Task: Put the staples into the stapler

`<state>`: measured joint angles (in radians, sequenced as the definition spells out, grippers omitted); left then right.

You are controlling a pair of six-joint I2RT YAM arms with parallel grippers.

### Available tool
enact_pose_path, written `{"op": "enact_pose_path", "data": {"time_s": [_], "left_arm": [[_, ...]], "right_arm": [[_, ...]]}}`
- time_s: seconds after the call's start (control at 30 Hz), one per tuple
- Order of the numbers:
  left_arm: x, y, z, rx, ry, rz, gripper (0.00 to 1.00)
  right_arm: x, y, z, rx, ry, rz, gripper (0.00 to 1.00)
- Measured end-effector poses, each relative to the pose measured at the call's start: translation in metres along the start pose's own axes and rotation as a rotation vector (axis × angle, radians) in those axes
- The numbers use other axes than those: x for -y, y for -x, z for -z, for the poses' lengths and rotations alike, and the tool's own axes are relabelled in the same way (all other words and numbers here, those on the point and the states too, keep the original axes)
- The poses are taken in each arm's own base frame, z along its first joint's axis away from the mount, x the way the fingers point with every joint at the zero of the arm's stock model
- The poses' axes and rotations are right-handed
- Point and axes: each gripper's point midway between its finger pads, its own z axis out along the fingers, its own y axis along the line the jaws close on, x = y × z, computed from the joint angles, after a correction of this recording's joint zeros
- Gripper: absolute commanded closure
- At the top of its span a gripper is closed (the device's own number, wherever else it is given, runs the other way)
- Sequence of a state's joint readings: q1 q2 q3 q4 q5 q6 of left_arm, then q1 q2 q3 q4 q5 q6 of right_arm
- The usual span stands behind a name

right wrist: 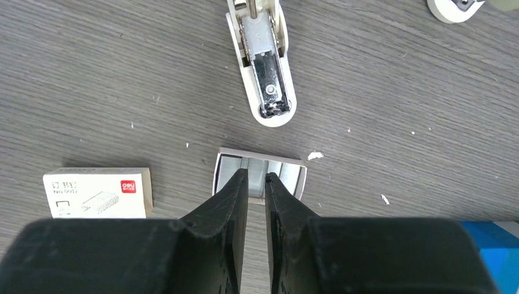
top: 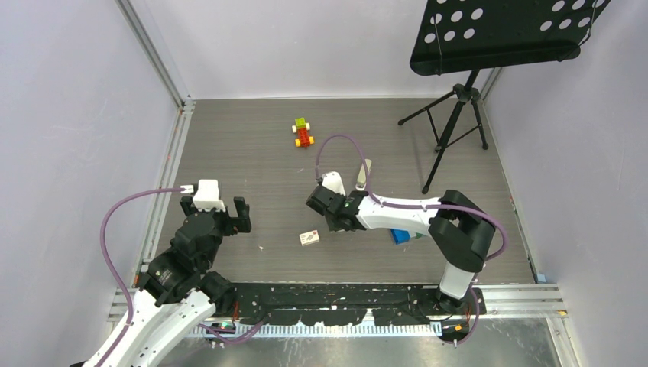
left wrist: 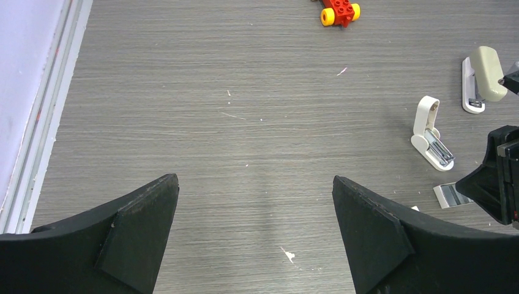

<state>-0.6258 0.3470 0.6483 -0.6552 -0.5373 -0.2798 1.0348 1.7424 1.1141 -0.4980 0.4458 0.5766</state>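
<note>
In the right wrist view, a small white tray (right wrist: 299,179) holds several silvery strips of staples (right wrist: 227,173). My right gripper (right wrist: 257,176) reaches down into it, its jaws closed narrowly on the middle strip. The white carton (right wrist: 98,193) with the red mark lies left of the tray. The stapler (top: 364,174), with a grey-beige top and white base, lies beyond the right gripper (top: 325,208); only its end (right wrist: 456,7) shows at the top right. My left gripper (left wrist: 256,184) is wide open over bare table, far to the left (top: 215,208).
A shorter all-white stapler-like object (right wrist: 263,73) lies open just beyond the tray, its metal channel showing. A blue box (top: 401,235) sits under the right arm. A red and yellow toy car (top: 304,134) lies farther back. A music stand (top: 458,115) stands at the back right.
</note>
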Motion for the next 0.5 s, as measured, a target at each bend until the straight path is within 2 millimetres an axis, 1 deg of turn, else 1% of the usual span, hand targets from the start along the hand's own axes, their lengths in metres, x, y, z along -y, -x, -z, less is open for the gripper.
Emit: {"op": "enact_pose_path", "data": {"time_s": [0.13, 0.3, 0.37, 0.5], "left_arm": [[0.0, 0.0, 0.0, 0.0, 0.0, 0.0, 0.01], [0.0, 0.0, 0.0, 0.0, -0.001, 0.0, 0.01], [0.0, 0.0, 0.0, 0.0, -0.001, -0.001, 0.01], [0.001, 0.0, 0.0, -0.001, -0.003, -0.001, 0.01]], "right_arm": [[0.001, -0.002, -0.006, -0.014, 0.01, -0.026, 0.78], [0.007, -0.013, -0.013, -0.046, 0.014, -0.055, 0.76], [0.008, -0.013, -0.014, -0.05, 0.017, -0.066, 0.74], [0.007, -0.011, -0.015, -0.047, 0.026, -0.079, 0.74]]}}
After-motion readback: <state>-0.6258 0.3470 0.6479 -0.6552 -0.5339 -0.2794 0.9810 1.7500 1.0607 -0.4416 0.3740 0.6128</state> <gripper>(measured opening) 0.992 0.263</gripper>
